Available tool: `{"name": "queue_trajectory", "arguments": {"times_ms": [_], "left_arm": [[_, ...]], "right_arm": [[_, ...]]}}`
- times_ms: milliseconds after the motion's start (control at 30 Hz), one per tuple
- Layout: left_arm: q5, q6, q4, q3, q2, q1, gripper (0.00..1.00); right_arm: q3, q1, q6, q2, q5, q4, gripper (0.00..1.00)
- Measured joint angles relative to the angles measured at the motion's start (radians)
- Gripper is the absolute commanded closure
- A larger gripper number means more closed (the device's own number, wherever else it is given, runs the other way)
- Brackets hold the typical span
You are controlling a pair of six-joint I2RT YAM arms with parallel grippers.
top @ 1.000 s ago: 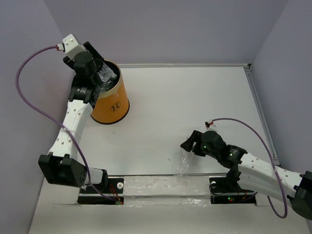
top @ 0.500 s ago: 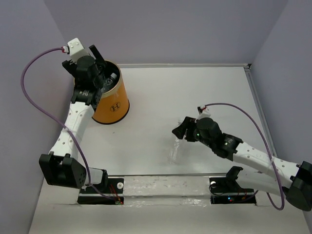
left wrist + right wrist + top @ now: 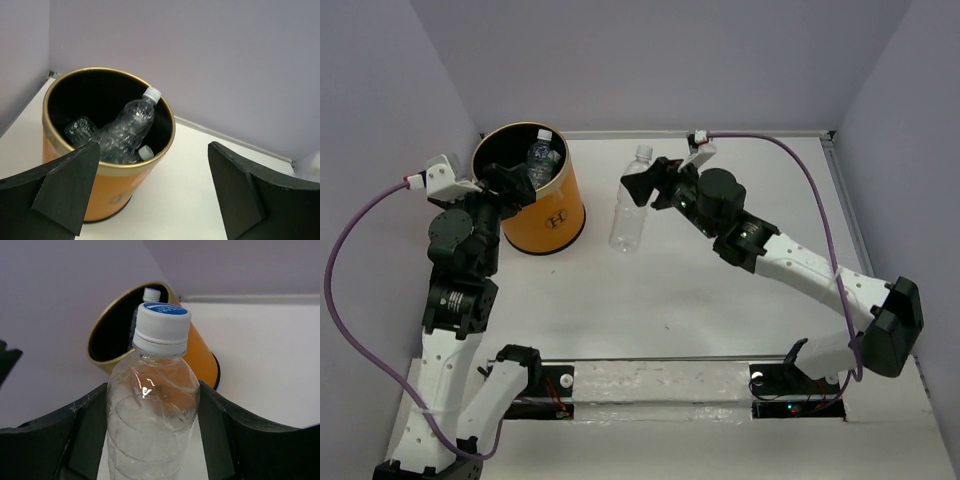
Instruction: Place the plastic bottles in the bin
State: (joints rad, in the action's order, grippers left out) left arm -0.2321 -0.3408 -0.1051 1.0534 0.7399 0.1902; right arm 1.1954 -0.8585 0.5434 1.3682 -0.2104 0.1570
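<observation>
The bin (image 3: 558,218), an orange bucket with a black inside, stands at the back left and holds several clear plastic bottles (image 3: 541,158). My left gripper (image 3: 512,188) hangs open and empty just left of and nearer than the bin. In the left wrist view the bin (image 3: 112,197) and its bottles (image 3: 129,127) lie ahead of the wide-apart fingers (image 3: 67,187). My right gripper (image 3: 638,190) is shut on an upright clear bottle (image 3: 628,215) with a white cap, held above the table right of the bin. In the right wrist view this bottle (image 3: 152,405) fills the jaws, with the bin (image 3: 202,357) behind.
Purple walls close in the back and both sides. A raised strip (image 3: 850,215) runs along the table's right edge. A shiny rail (image 3: 660,385) lies between the arm bases at the near edge. Purple cables loop from both wrists.
My left gripper opened over the bin, a bottle dropped in, and the arm drew back toward the near edge. My right arm carried its bottle from the near edge up toward the bin.
</observation>
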Motion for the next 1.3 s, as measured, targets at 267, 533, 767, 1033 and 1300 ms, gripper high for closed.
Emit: {"name": "queue_trajectory", "arguments": {"times_ms": [267,533,767,1033,1300], "left_arm": [[0.01,-0.025,-0.163,-0.112,-0.202,0.014,0.01],[-0.07,-0.018,-0.255,-0.067,-0.238,0.142,0.01],[-0.18,0.008,-0.256,-0.054,-0.266,0.215,0.01],[-0.205,0.015,-0.23,-0.054,-0.271,0.224,0.01],[-0.205,0.014,-0.241,0.005,-0.27,0.227,0.01]], "right_arm": [[0.452,0.0,-0.166,0.355,0.057,0.247,0.63],[1.026,0.0,-0.209,0.834,0.138,0.352,0.66],[1.444,-0.008,-0.207,1.26,0.157,0.416,0.56],[1.404,-0.077,-0.294,1.281,0.197,0.42,0.1],[1.281,-0.099,-0.361,1.223,0.256,0.352,0.0]]}}
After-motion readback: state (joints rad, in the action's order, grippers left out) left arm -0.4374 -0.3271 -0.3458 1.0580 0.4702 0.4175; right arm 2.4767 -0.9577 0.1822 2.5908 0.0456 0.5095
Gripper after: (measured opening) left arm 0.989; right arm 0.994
